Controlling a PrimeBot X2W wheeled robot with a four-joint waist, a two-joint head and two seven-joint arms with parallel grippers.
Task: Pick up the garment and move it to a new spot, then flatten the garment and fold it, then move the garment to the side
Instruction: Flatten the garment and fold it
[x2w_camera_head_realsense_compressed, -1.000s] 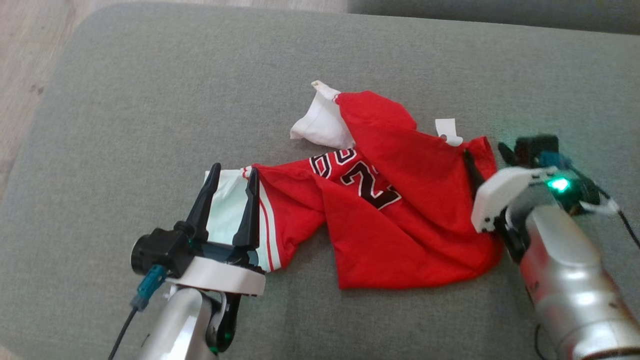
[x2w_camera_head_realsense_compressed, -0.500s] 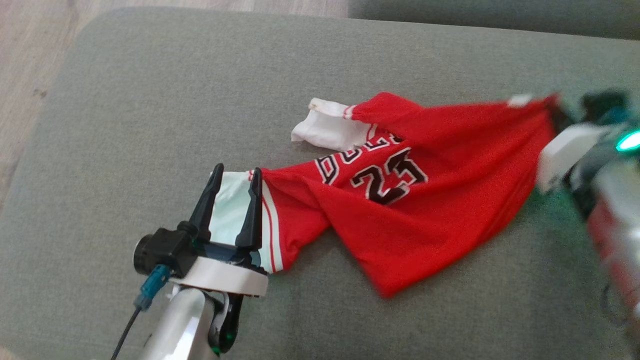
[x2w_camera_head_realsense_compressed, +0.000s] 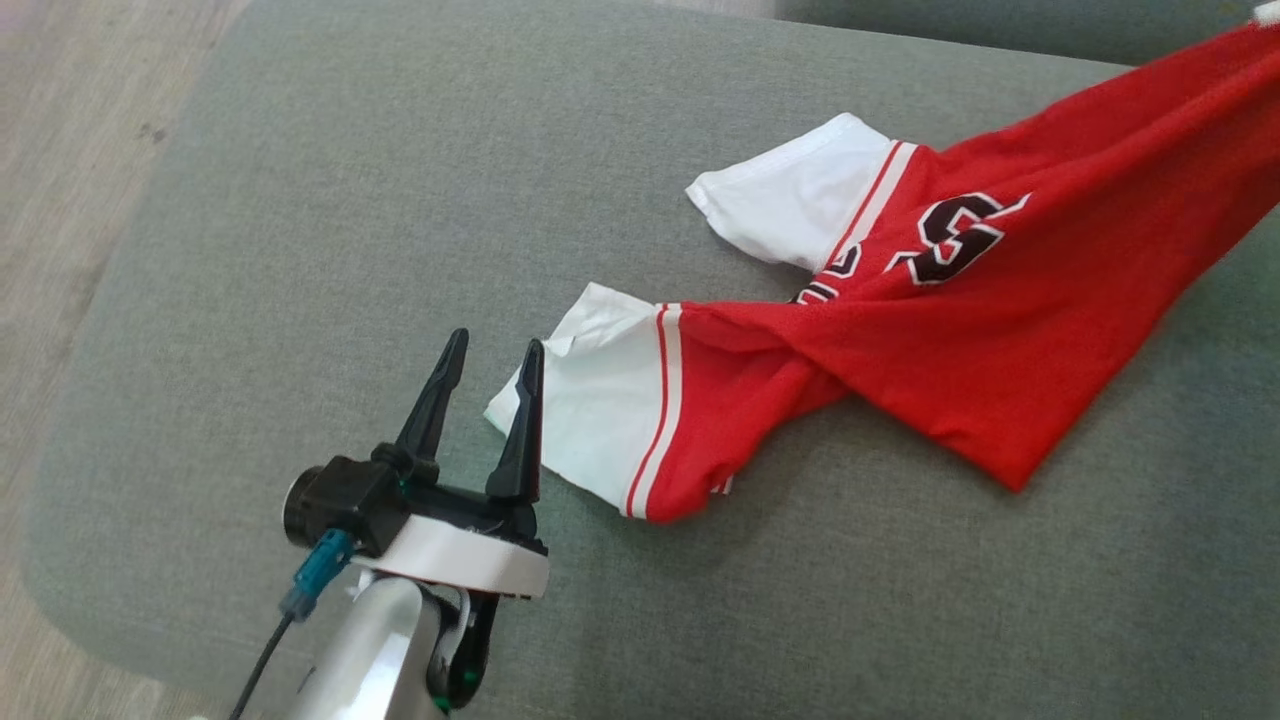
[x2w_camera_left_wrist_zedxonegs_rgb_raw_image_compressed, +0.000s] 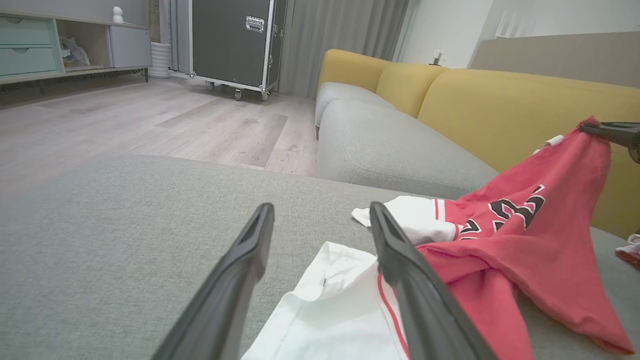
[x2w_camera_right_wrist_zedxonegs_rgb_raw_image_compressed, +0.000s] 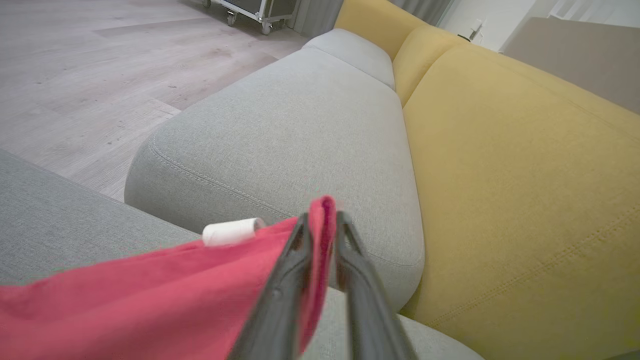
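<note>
While the right claw (x2w_camera_right_wrist_zedxonegs_rgb_raw_image_compressed: 322, 216) pinches a raised edge of the red jersey with white sleeves and black numerals (x2w_camera_head_realsense_compressed: 950, 330), its 2 fingers (x2w_camera_right_wrist_zedxonegs_rgb_raw_image_compressed: 280, 290) nearly closed on the fabric, the jersey stretches down from it onto the grey fabric sofa cushion (x2w_camera_head_realsense_compressed: 400, 150). The left claw (x2w_camera_head_realsense_compressed: 497, 342) stands wide open and empty over the cushion, a white sleeve (x2w_camera_head_realsense_compressed: 590, 390) lying just beside its right finger.
</note>
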